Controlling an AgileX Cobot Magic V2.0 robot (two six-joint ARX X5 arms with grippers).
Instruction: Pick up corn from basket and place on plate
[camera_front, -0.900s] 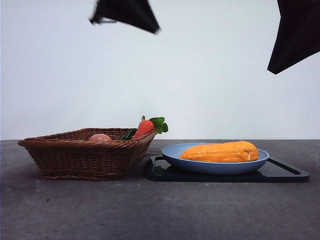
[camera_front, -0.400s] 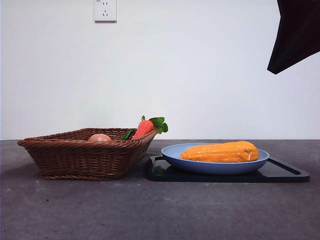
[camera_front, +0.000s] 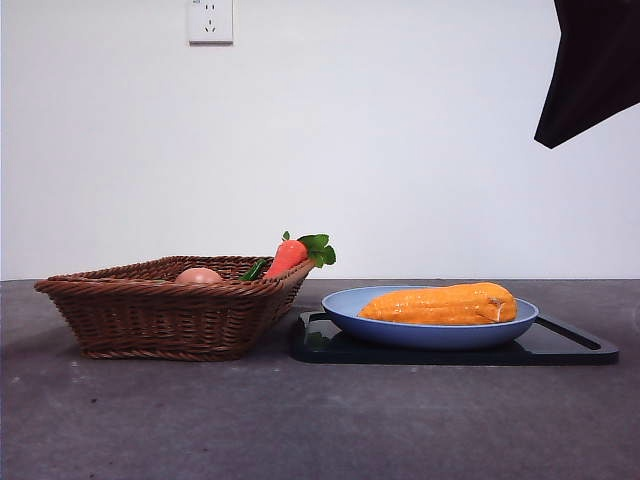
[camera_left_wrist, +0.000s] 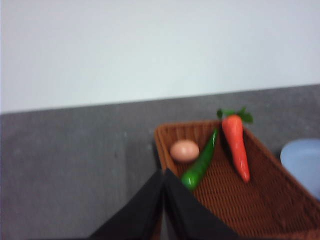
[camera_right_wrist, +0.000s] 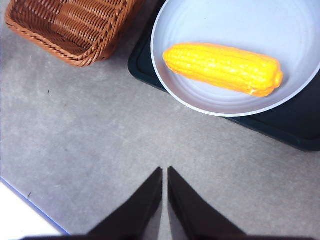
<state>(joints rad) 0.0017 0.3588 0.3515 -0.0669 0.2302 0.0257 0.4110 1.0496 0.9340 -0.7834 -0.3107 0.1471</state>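
The front view sits low, about level with the table (camera_front: 320, 420), looking straight across at a white wall; the basket (camera_front: 165, 310) and the plate (camera_front: 430, 330) stand near and large. The left wrist view looks down at a slant from above the basket (camera_left_wrist: 240, 190), toward the wall, catching the plate's (camera_left_wrist: 302, 162) edge; the right wrist view looks steeply down on the plate (camera_right_wrist: 200, 95) and one basket (camera_right_wrist: 70, 30) corner. All three share the basket and plate.
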